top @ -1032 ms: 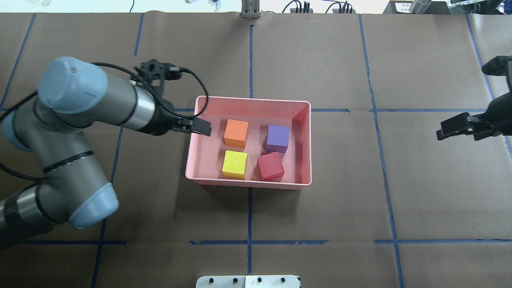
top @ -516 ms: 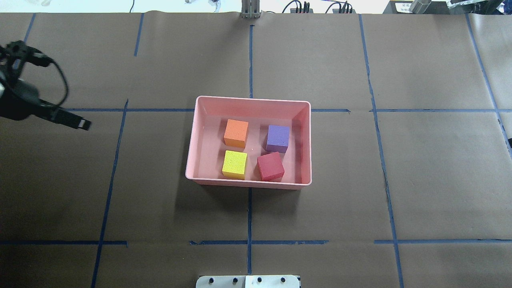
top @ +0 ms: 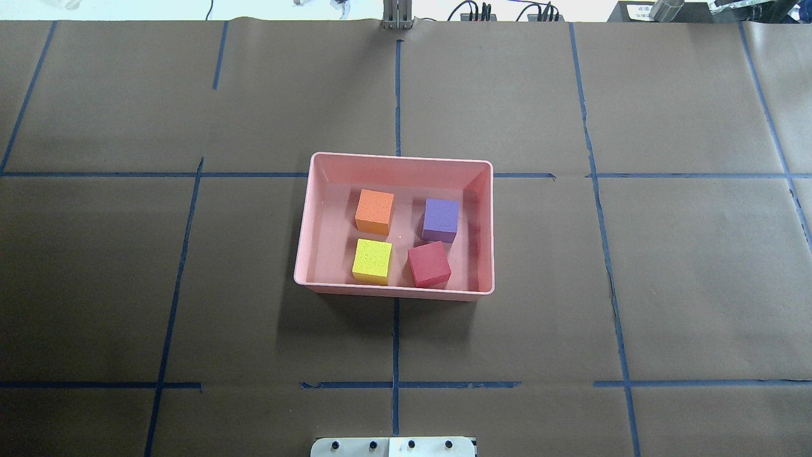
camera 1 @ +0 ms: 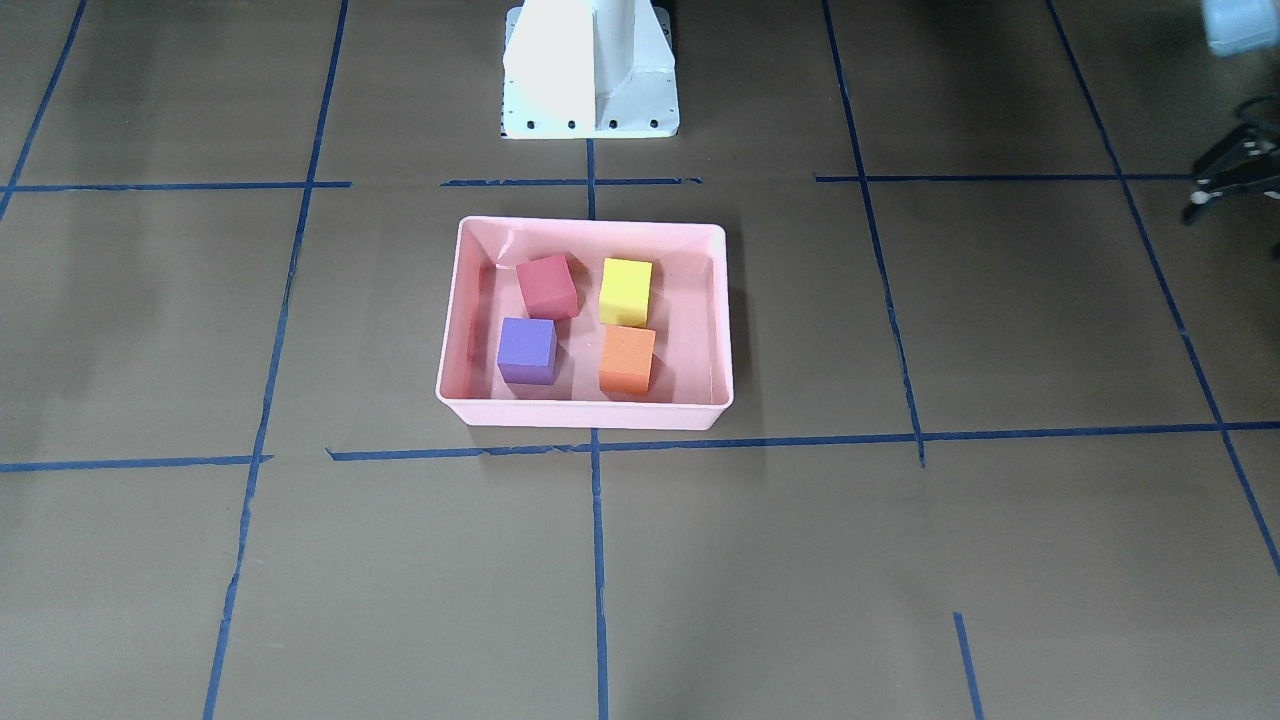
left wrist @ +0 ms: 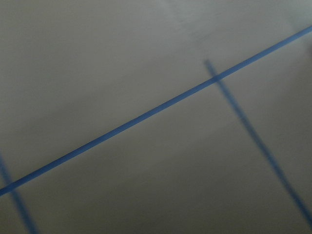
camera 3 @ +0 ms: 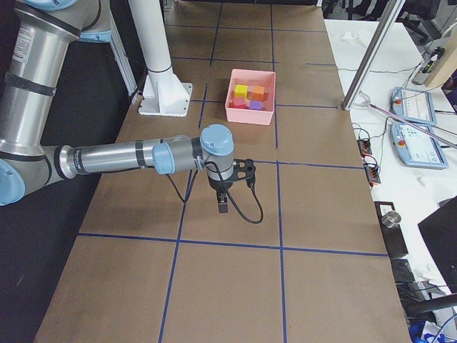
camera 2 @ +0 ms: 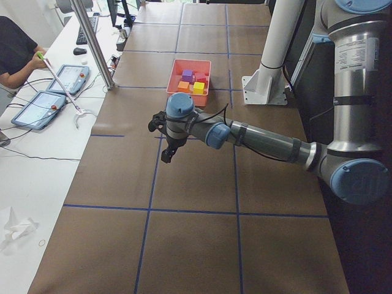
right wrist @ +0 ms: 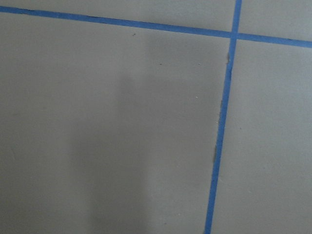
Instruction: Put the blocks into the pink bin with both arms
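The pink bin sits at the table's middle, also in the front view. Inside lie the orange block, purple block, yellow-green block and red-pink block, each apart from the others. Both arms are out of the overhead view. My left gripper hangs over bare table far to the left of the bin; its black tip shows at the front view's right edge, and I cannot tell if it is open. My right gripper hangs over bare table far to the right; I cannot tell its state.
The white pedestal base stands on my side of the bin. Blue tape lines cross the brown table cover. A side bench with tablets, a seated person and a metal post lies beyond the table's far side.
My left gripper drew back from the bin's left wall and left the overhead view on the left. My right gripper left it on the right. The blocks have not moved.
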